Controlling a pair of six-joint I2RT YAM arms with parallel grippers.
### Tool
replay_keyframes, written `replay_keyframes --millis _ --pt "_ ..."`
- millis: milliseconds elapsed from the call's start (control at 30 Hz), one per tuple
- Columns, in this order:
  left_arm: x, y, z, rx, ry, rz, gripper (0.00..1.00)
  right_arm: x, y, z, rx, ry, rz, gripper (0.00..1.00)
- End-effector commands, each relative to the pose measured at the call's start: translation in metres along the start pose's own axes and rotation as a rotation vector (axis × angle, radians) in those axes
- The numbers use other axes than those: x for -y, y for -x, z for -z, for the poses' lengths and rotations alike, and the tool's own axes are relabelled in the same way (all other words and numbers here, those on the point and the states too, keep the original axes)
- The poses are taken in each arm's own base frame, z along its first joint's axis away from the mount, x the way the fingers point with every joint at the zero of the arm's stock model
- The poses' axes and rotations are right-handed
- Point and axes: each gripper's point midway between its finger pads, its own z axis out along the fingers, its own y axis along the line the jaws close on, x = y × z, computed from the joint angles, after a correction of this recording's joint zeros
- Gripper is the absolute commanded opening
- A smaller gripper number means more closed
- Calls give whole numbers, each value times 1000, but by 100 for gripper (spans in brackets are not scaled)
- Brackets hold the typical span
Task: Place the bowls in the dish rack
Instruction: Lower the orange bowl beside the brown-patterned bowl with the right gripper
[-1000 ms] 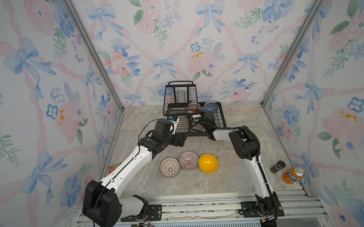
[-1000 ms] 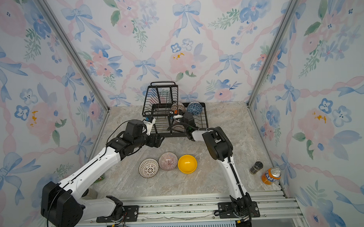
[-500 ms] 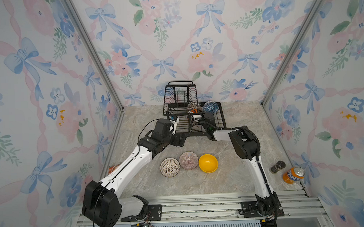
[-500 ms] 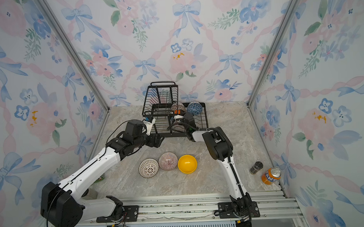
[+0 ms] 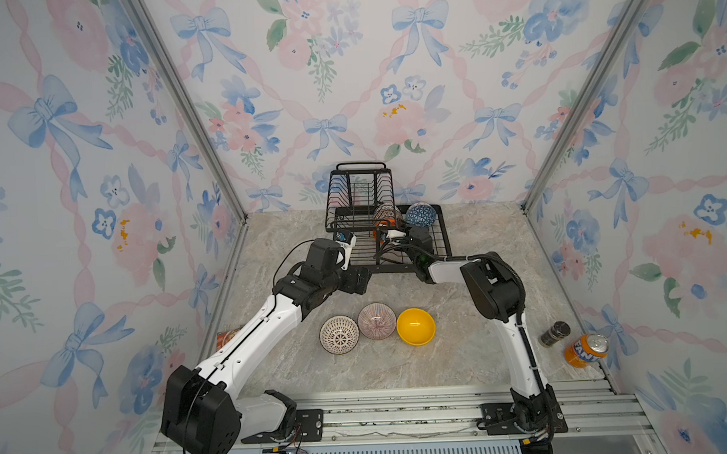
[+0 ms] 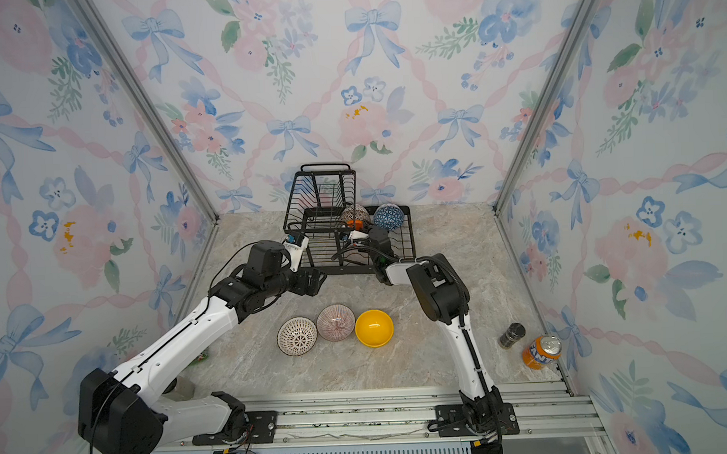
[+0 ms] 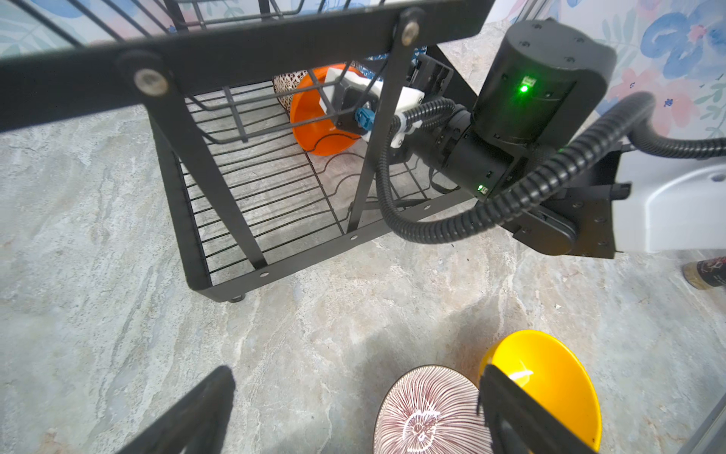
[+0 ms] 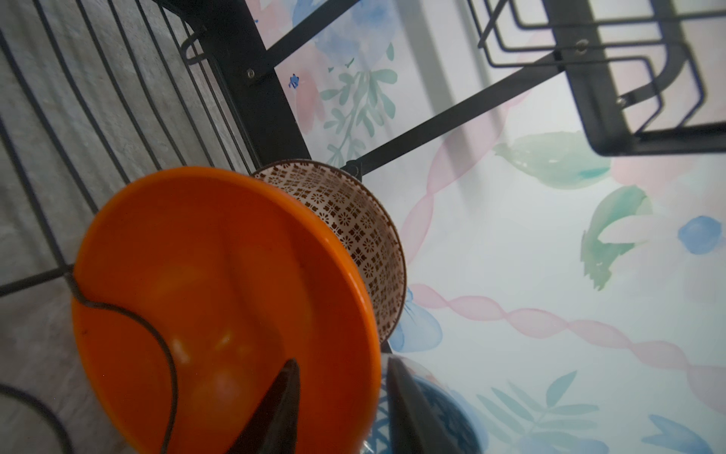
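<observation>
The right gripper (image 8: 341, 359) has eased open inside the dish rack (image 8: 251, 78). Its fingers (image 8: 275, 408) now loosely straddle the rim of the orange bowl (image 8: 220, 275).

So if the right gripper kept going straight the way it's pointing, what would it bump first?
Most likely the plain orange round bowl in the black wire dish rack: the right gripper has a finger on either side of its rim. The brown-beige mosaic bowl sits just behind.

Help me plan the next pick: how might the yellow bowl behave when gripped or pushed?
The yellow bowl looks rigid, so a rim pinch should keep its shape. Its glossy highlight suggests slipperiness. Upright beside the striped bowl, it would probably slide, not tip.
</observation>
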Motion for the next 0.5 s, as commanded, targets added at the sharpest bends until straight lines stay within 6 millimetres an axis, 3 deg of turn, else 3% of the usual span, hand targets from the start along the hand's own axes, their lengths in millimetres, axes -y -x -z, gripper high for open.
replay_keyframes --millis 0,167,267,467 --pt "-3 -4 4 -2 10 -7 98 34 14 11 29 -65 -25 49" --pt "-4 -6 2 -7 11 -4 98 38 9 19 21 -66 -32 75" --pt "-5 -7 1 -11 13 -1 98 41 4 24 15 -74 -39 98" --pt "-7 -9 -1 -18 17 3 98 50 -4 38 1 -85 -56 97"
